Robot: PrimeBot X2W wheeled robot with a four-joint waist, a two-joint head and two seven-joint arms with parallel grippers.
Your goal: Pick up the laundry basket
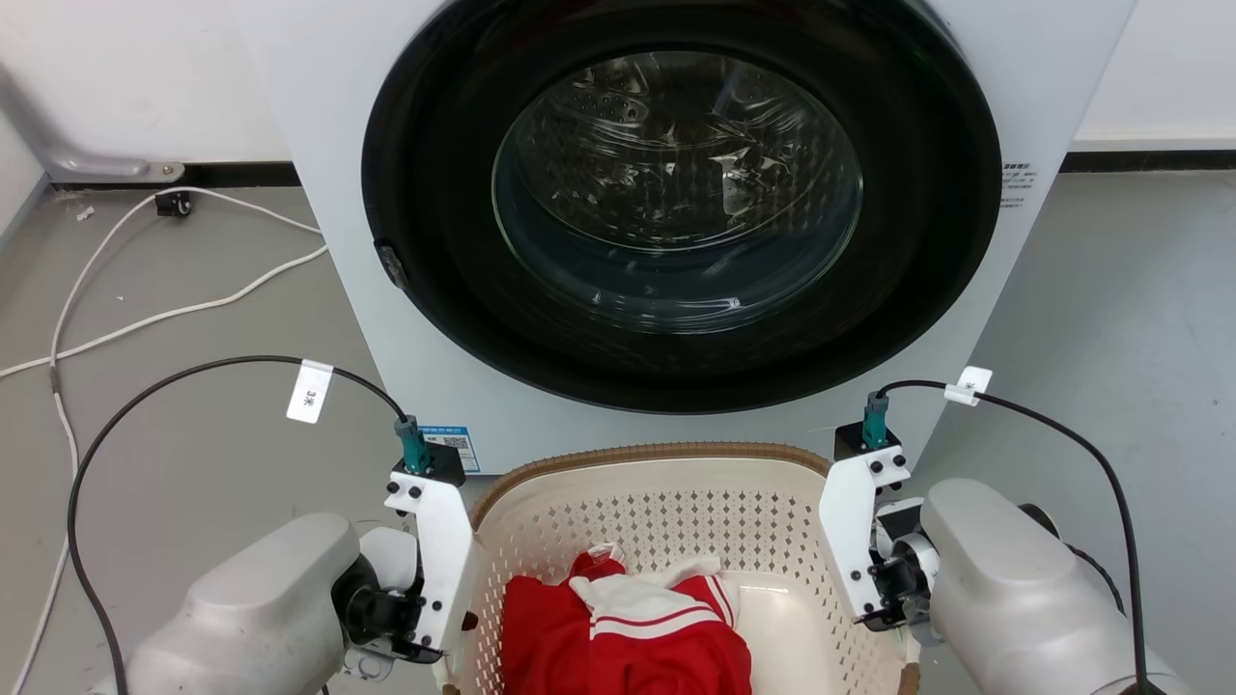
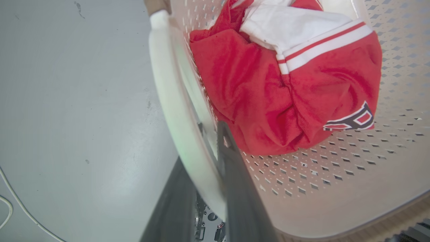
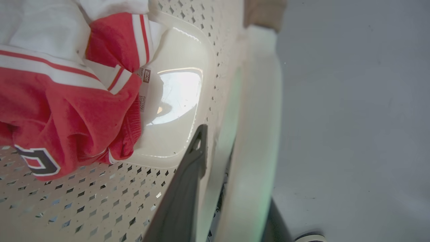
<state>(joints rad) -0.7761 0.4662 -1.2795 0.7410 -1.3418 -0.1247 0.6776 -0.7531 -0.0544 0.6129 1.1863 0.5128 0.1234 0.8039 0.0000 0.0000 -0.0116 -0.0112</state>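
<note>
The laundry basket (image 1: 637, 454), cream perforated plastic with a brown woven-look rim, sits just in front of the washing machine, between my two arms. A crumpled red and white garment (image 1: 628, 627) lies inside it. My left gripper (image 2: 201, 144) is shut on the basket's white left handle (image 2: 168, 84), one dark finger inside the wall and one outside. On the opposite side, my right gripper (image 3: 235, 164) clamps the white right handle (image 3: 258, 101) in the same way. In the head view both fingertips are hidden behind the white wrist brackets (image 1: 430, 541).
A white front-loading washing machine (image 1: 319, 125) with a round dark glass door (image 1: 681, 212), shut, stands close behind the basket. White cables (image 1: 145, 319) trail over the grey floor at the left. Bare grey floor (image 1: 1139, 319) lies to the right.
</note>
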